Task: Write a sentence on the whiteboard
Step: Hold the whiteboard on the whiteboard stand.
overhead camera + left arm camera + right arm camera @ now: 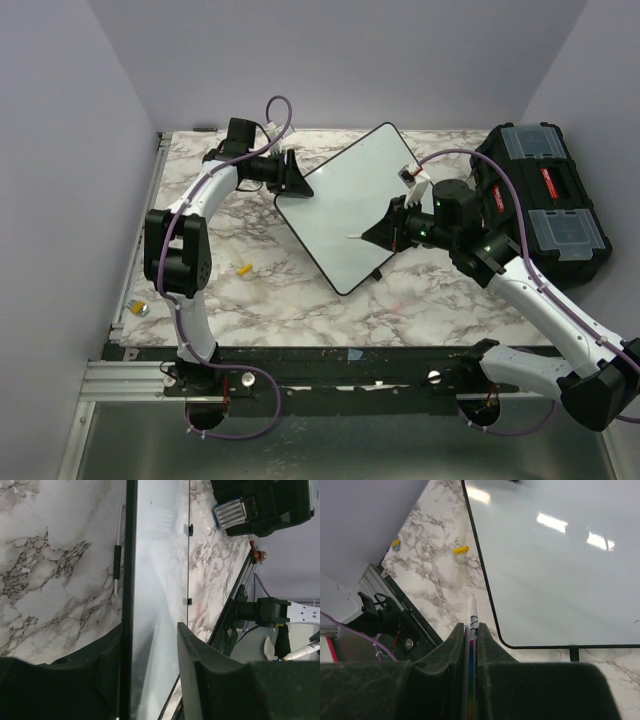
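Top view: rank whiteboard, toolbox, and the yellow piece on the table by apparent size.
1. whiteboard and toolbox: near-equal footprints. The toolbox stands taller, so it is closer to the camera; not ranking them.
2. yellow piece: by far the smallest.

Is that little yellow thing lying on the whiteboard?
No, the small yellow piece lies on the marble table, clear of the whiteboard and its black rim.
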Robot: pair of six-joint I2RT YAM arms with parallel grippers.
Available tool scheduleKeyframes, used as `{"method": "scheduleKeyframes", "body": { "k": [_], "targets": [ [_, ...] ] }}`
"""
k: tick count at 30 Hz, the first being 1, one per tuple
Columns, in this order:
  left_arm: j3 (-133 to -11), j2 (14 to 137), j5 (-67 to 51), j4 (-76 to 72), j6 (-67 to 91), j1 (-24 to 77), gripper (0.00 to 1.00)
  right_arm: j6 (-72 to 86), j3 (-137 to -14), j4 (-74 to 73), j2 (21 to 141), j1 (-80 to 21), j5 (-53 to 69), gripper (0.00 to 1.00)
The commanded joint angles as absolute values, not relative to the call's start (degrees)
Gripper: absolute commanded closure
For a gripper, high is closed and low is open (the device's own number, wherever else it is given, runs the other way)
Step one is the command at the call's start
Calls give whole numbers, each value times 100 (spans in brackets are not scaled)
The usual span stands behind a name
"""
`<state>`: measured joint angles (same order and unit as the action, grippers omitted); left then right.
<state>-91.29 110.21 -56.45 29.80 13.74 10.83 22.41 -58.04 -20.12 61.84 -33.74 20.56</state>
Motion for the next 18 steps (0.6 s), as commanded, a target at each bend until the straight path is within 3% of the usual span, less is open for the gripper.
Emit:
{"method": "scheduleKeyframes", "body": {
  "k": [1, 3, 6, 9, 18],
  "targets": [
    [-9516, 11276, -5963, 3176, 1262, 1085, 63, 2185, -5885, -1873, 6196, -3353, 2179, 99],
    [-9527, 11294, -5997, 3190, 1233, 1090, 69, 2178, -5868, -1872, 6187, -3357, 2156, 99],
    [-9498, 11281, -6134, 3181, 1162, 1090, 90, 2165, -5832, -1854, 6193, -3357, 2135, 99],
    [-9415, 11187, -6199, 3082, 1139, 1098, 98, 2102, -5848, -1819, 6274, -3353, 2320, 99],
    [-9239, 10848, -5864, 3096, 1072, 1125, 100, 2005, -6160, -1972, 6486, -3481, 1504, 99]
  ]
}}
